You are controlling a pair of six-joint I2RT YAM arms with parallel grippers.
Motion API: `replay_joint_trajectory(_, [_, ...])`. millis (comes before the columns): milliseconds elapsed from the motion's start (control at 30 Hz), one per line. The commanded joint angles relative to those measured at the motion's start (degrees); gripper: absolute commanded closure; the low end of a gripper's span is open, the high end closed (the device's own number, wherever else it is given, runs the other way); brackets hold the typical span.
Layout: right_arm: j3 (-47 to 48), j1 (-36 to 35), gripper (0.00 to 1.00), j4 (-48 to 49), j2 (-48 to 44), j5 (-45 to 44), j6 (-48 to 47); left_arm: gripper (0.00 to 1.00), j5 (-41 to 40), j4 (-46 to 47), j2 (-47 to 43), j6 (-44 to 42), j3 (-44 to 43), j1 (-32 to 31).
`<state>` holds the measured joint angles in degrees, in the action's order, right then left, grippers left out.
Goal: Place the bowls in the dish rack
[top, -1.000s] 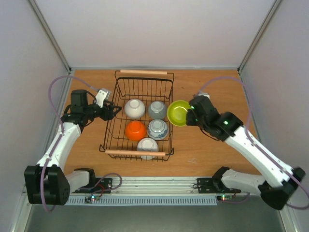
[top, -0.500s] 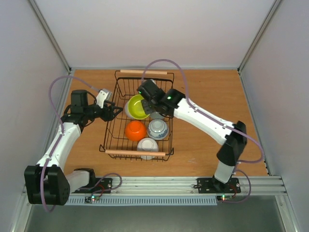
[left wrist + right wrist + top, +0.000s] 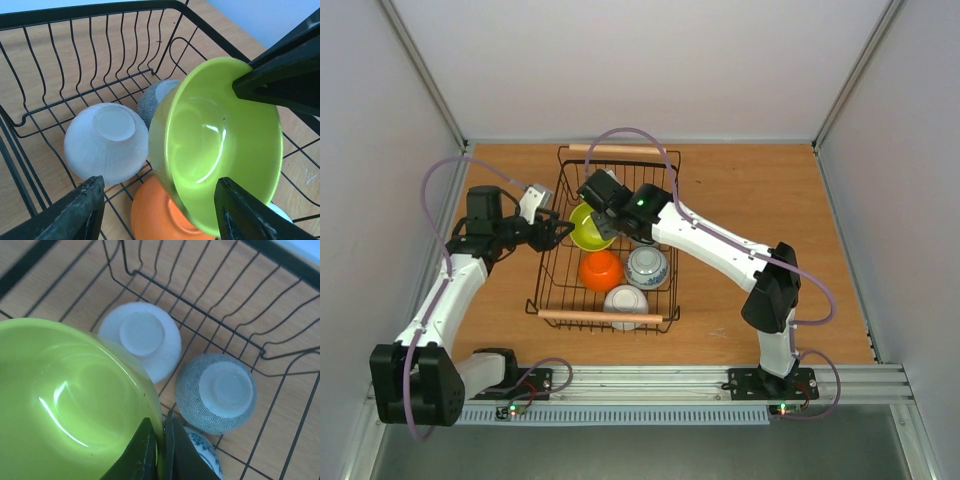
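Top external view first. Shows a brown table [image 3: 770,200] with walls on three sides. Shows a big black wire dish rack [image 3: 545,275] a bit left of the table's middle, with one wooden handle by the far edge and one toward the near edge. Shows the right arm [image 3: 720,245] reaching from the near edge over the rack's right side. Shows the left arm [image 3: 445,290] bent along the left edge, with its tip at the rack's left wall.

Then the bowls, six in all. Finds the lime green bowl [image 3: 584,228] up in the air, tipped on its side, over the far left part of the rack. Finds a white bowl [image 3: 107,142] upside down on the rack floor below it, and a grey bowl [image 3: 216,392] with a tiny pattern upside down just beside that one. Finds an orange bowl [image 3: 601,270] upside down in the middle, a blue-marked bowl [image 3: 647,267] just to its right, and a pale bowl [image 3: 625,300] by the near handle.

Last, the small parts. Sees the right gripper [image 3: 159,432] pinched tight on the green bowl's rim, one finger inside and one outside. Sees the left gripper [image 3: 160,184] spread wide, holding nothing, facing the green bowl's open side.
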<state>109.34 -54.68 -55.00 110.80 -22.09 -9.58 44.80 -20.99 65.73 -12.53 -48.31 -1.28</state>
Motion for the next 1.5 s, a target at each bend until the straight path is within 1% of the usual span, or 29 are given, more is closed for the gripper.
replay_joint_trajectory(0, [4.6, -2.4, 0.99, 0.0, 0.2, -1.1, -1.9, 0.39, 0.8, -0.4, 0.7, -1.4, -1.3, -0.6])
replay_joint_trajectory(100, [6.0, -3.3, 0.99, -0.2, 0.2, -0.6, -2.5, 0.4, 0.2, -0.8, 1.0, -1.7, -1.5, -0.9])
replay_joint_trajectory(133, [6.2, -3.7, 0.99, -0.1, 0.1, -0.7, -2.6, 0.47, 0.5, -1.0, 1.0, -1.7, -1.5, -1.0])
replay_joint_trajectory(200, [6.3, -4.0, 0.99, 0.0, 0.2, -0.8, -2.9, 0.86, 1.2, -1.5, 0.9, -2.4, -1.7, -1.1])
replay_joint_trajectory(233, [6.3, -4.0, 0.99, 0.0, 0.2, -0.9, -2.9, 0.98, 1.4, -1.7, 0.8, -2.6, -1.6, -1.1])
replay_joint_trajectory(267, [6.2, -4.1, 0.99, 0.0, 0.2, -1.0, -2.8, 0.99, 1.7, -1.8, 0.7, -2.8, -1.5, -1.2])
replay_joint_trajectory(367, [5.5, -4.1, 0.98, -0.1, 0.2, -1.4, -2.7, 0.99, 2.5, -1.8, 0.1, -3.5, -1.0, -1.3])
replay_joint_trajectory(433, [4.7, -4.0, 0.93, -0.2, 0.1, -1.9, -2.3, 1.0, 2.5, -1.7, -0.5, -3.5, -0.8, -1.3])
replay_joint_trajectory(467, [4.0, -4.0, 0.86, -0.1, -0.3, -2.5, -1.6, 0.99, 2.6, -1.6, -0.9, -3.7, -0.6, -1.3])
replay_joint_trajectory(500, [2.4, -3.9, 0.7, 0.5, -1.0, -2.2, -1.2, 1.0, 2.6, -1.3, -1.3, -3.8, -0.4, -1.3])
replay_joint_trajectory(533, [0.6, -3.8, 0.58, 1.6, -1.9, -1.0, -1.1, 0.99, 2.9, -1.1, -1.4, -3.8, -0.1, -1.3])
replay_joint_trajectory(567, [-1.4, -3.4, 0.49, 3.1, -3.2, 1.5, -0.8, 1.0, 3.4, -0.9, -1.5, -3.8, 0.0, -1.3])
replay_joint_trajectory(633, [-6.0, -2.2, 0.4, 6.8, -6.3, 8.9, 0.1, 1.0, 5.3, -1.3, -1.2, -4.0, 0.1, -1.2])
replay_joint_trajectory(700, [-11.6, -0.1, 0.33, 11.7, -10.1, 17.1, 1.4, 0.99, 7.1, -2.1, -0.7, -4.6, -0.2, -1.2])
replay_joint_trajectory(767, [-17.6, 2.2, 0.26, 17.6, -14.8, 28.2, 3.5, 1.0, 8.9, -3.0, -0.5, -5.1, -0.5, -1.0])
replay_joint_trajectory(833, [-23.3, 4.9, 0.21, 23.9, -18.0, 37.2, 6.4, 1.0, 10.5, -3.4, -0.6, -5.7, -0.6, -0.8])
replay_joint_trajectory(867, [-25.7, 5.9, 0.19, 27.2, -19.3, 40.2, 7.9, 1.0, 11.4, -3.6, -0.6, -5.9, -0.5, -0.7])
replay_joint_trajectory(1000, [-31.9, 7.7, 0.13, 34.3, -22.4, 48.7, 12.1, 0.99, 15.1, -4.6, -0.9, -6.7, -0.6, 0.0])
replay_joint_trajectory(1100, [-34.1, 7.8, 0.11, 37.2, -23.1, 53.0, 13.8, 0.99, 17.4, -5.4, -0.4, -7.0, -1.1, 0.6])
replay_joint_trajectory(1200, [-35.6, 7.8, 0.13, 38.7, -23.5, 54.6, 15.1, 0.99, 19.7, -6.9, 0.4, -7.6, -2.0, 0.6])
replay_joint_trajectory(1233, [-36.0, 7.8, 0.13, 39.1, -23.6, 54.6, 15.2, 1.0, 20.5, -7.3, 0.7, -7.7, -2.1, 2.3])
replay_joint_trajectory(1300, [-36.5, 7.8, 0.14, 39.4, -23.5, 54.7, 15.3, 1.0, 22.0, -7.8, 1.2, -8.1, -2.5, 3.0])
replay_joint_trajectory(1467, [-37.0, 7.8, 0.2, 41.0, -22.7, 56.8, 16.2, 1.0, 25.3, -10.5, 2.4, -9.6, -3.5, 3.6])
